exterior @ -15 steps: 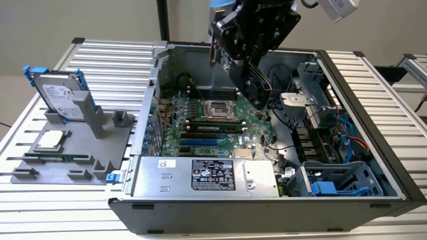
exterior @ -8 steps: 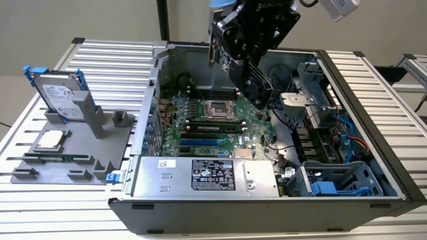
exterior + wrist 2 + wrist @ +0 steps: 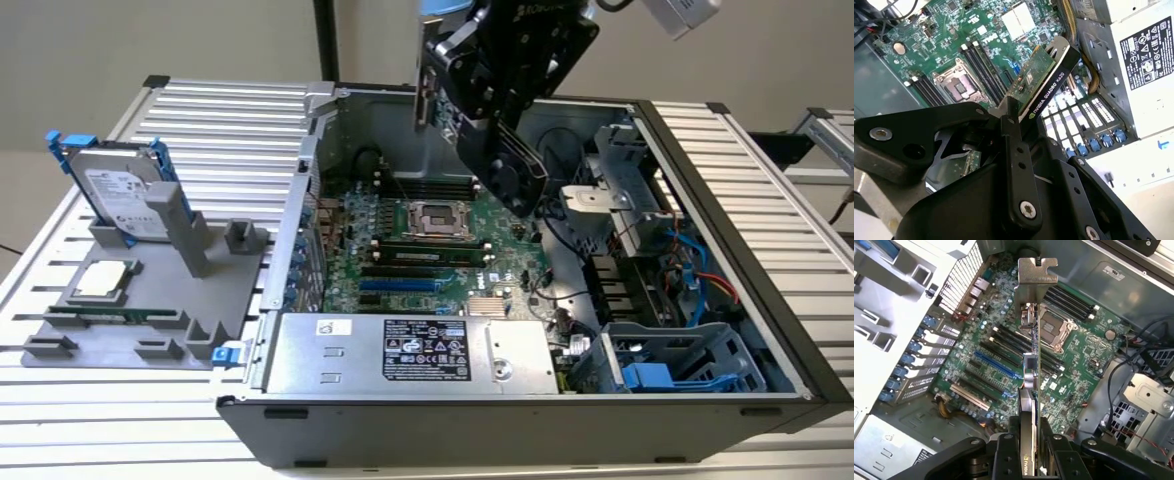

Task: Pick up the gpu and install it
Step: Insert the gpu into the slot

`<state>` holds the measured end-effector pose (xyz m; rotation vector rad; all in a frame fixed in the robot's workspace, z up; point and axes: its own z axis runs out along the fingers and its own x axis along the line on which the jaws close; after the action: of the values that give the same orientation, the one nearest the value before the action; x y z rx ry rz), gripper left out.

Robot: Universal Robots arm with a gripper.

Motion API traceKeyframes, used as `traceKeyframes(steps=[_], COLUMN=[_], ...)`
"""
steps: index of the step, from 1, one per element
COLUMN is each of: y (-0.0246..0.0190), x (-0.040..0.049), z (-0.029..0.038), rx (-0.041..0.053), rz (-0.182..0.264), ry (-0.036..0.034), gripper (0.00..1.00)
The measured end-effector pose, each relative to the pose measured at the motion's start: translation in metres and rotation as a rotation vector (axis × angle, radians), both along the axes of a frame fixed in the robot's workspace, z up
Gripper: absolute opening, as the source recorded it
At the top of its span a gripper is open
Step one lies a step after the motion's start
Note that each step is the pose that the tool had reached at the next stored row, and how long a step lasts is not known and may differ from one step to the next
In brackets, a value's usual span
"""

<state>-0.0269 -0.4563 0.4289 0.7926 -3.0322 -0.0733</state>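
In the exterior view my claw (image 3: 487,120) is closed on the gpu (image 3: 507,170), holding it by its upper end. The card hangs at a slant, fan face outward, above the motherboard (image 3: 400,240) inside the open case (image 3: 534,430), nearer the case's far wall than its near one. It is clear of the board. The hard drive (image 3: 118,195) stands well apart, off the case's side on the exterior view's left.

In the second wrist view the fingers (image 3: 1014,145) pinch the card across its thickness, green face on one side and black shroud on the other. Its free end reaches out past the memory slots beside the processor socket (image 3: 956,86), with the power supply (image 3: 1149,55) along the board's edge beyond. The grip looks firm to me, though it sits far from the card's free end, so I judge that any wobble would show up largest there.

In the first wrist view the card is edge-on, silver bracket (image 3: 1037,274) leading. The long blue slot (image 3: 996,365) lies off to one side, between the card and the case's vented rear wall (image 3: 961,275), and runs at an angle to the card. To do this well I should turn the card's edge parallel to a slot, keep the bracket toward that rear wall, and hold the card upright rather than leaning.
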Motion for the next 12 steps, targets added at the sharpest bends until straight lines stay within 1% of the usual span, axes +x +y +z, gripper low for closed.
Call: traceKeyframes(steps=[12], y=[0.0], x=[0.0], z=[0.0019], rx=[0.0], rz=[0.043], ry=[0.0], gripper=[0.0])
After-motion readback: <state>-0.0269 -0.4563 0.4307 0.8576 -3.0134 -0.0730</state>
